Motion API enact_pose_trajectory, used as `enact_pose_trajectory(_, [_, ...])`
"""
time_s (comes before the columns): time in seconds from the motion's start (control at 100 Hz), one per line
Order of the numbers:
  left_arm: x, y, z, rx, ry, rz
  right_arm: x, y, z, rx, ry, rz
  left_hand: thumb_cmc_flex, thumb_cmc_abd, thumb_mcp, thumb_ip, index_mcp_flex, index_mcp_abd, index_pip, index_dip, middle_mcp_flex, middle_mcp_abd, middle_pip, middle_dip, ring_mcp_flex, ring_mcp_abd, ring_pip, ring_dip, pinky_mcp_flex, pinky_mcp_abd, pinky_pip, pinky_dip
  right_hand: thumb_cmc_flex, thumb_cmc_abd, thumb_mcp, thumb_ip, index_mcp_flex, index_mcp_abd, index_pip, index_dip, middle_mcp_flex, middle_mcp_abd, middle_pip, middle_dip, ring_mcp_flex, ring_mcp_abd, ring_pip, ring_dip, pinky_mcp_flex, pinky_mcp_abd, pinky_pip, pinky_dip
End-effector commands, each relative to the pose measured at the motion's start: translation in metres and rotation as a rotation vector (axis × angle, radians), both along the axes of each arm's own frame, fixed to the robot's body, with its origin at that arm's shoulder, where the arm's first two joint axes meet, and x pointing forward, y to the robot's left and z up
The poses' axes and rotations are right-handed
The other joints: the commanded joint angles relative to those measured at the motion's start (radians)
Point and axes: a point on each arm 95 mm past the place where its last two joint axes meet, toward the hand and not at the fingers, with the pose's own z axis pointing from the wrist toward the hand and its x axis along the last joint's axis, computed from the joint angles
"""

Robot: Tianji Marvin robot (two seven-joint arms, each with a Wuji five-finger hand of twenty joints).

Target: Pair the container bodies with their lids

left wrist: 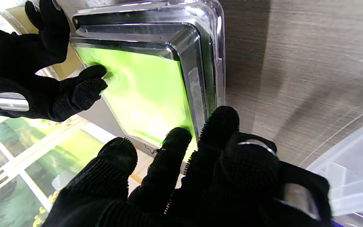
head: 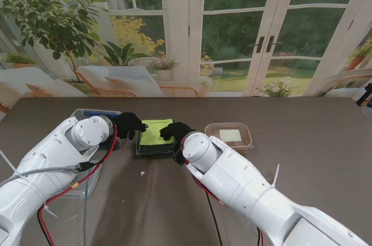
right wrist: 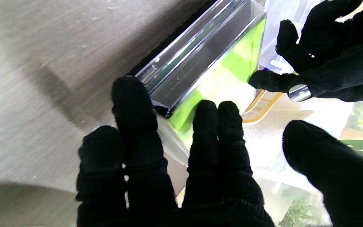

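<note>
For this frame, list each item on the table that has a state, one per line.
Green-lidded container: lid on, both hands pressing its top.
Brown-tinted container: apart to the right, untouched; whether its lid is on is unclear.
Clear container with blue edge: behind the left arm, mostly hidden.
Left robot hand: fingertips on green lid.
Right robot hand: fingertips on green lid.

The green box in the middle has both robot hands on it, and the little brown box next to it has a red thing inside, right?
Almost. Both robot hands, left and right, do rest on the green box. But the thing inside the little brown box is pale, whitish, not red. The stand view shows it.
</note>
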Motion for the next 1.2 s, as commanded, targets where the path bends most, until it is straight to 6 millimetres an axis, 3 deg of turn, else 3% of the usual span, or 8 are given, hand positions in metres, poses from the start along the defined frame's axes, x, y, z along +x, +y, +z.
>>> enact_pose_trajectory(0.0, [-0.011, 0.002, -0.022, 0.015, 0.068, -0.001, -0.009, -0.004, -0.02, -0.016, 0.054, 0.005, 0.004, 0.019, -0.024, 0.014, 0.018, 0.109, 0.016, 0.017, 0.02, 0.03, 0.019, 0.015, -0.004, 0.093, 0.0, 0.018, 0.021, -0.003, 0.141, -0.007, -0.002, -0.005, -0.006, -0.003, -0.03, 0.063, 0.013, 0.013, -0.056, 0.17, -0.05, -0.036, -0.036, 0.008, -0.002, -0.002, 0.112, -0.012, -0.004, 0.038])
enact_pose_trajectory(0.25, [-0.013, 0.001, -0.01, -0.038, -0.014, 0.038, -0.011, 0.0, -0.001, 0.042, 0.017, -0.008, 0.004, 0.017, -0.028, 0.016, -0.015, 0.066, -0.007, 0.007, 0.019, 0.023, 0.019, 0.015, -0.009, 0.093, -0.006, 0.017, 0.002, 0.002, 0.127, -0.006, 0.0, -0.003, -0.008, -0.004, -0.049, 0.06, 0.013, 0.014, -0.066, 0.167, -0.049, -0.036, -0.036, 0.009, -0.01, -0.006, 0.106, -0.007, -0.011, 0.038])
enact_pose_trajectory(0.45, [-0.017, 0.001, 0.0, -0.055, -0.059, 0.049, -0.014, 0.0, 0.014, 0.064, -0.02, -0.016, 0.001, 0.016, -0.027, 0.017, -0.014, 0.065, -0.01, 0.005, 0.015, 0.023, 0.014, 0.012, -0.008, 0.094, -0.007, 0.017, 0.002, 0.005, 0.123, -0.002, 0.001, -0.003, -0.013, -0.004, -0.064, 0.057, 0.005, 0.011, -0.067, 0.172, -0.052, -0.037, -0.024, 0.014, -0.014, -0.009, 0.108, -0.001, -0.015, 0.039])
enact_pose_trajectory(0.6, [-0.024, 0.0, 0.002, -0.042, -0.07, 0.052, -0.016, -0.003, 0.021, 0.056, -0.042, -0.021, -0.004, 0.02, -0.031, 0.017, -0.015, 0.073, -0.011, 0.005, 0.0, 0.026, -0.022, -0.012, -0.015, 0.096, -0.014, 0.016, 0.002, 0.006, 0.121, 0.002, -0.003, 0.0, -0.015, -0.003, -0.097, 0.061, 0.001, 0.01, -0.077, 0.212, -0.051, -0.037, -0.018, 0.021, -0.016, -0.011, 0.115, 0.004, -0.017, 0.038])
enact_pose_trajectory(0.78, [-0.034, 0.0, 0.0, -0.017, -0.065, 0.063, -0.015, -0.009, 0.023, 0.02, -0.044, -0.025, -0.006, 0.022, -0.037, 0.018, -0.022, 0.093, -0.013, 0.004, -0.025, 0.031, -0.085, -0.072, -0.032, 0.106, -0.038, 0.013, -0.006, 0.006, 0.114, 0.007, -0.01, 0.005, -0.022, 0.0, -0.148, 0.089, 0.019, 0.019, -0.088, 0.248, -0.021, -0.023, -0.013, 0.013, -0.001, -0.006, 0.126, 0.003, -0.016, 0.037])
enact_pose_trajectory(1.19, [-0.044, -0.002, -0.01, 0.017, -0.032, 0.083, -0.011, -0.015, 0.016, -0.077, -0.027, -0.026, -0.004, 0.027, -0.049, 0.019, -0.038, 0.131, -0.026, -0.001, -0.033, 0.041, -0.115, -0.118, -0.039, 0.115, -0.057, 0.011, -0.01, 0.009, 0.108, 0.013, -0.022, 0.016, -0.038, 0.005, -0.223, 0.124, 0.049, 0.027, -0.124, 0.265, 0.044, 0.001, -0.019, 0.0, 0.04, 0.004, 0.132, -0.02, -0.006, 0.033])
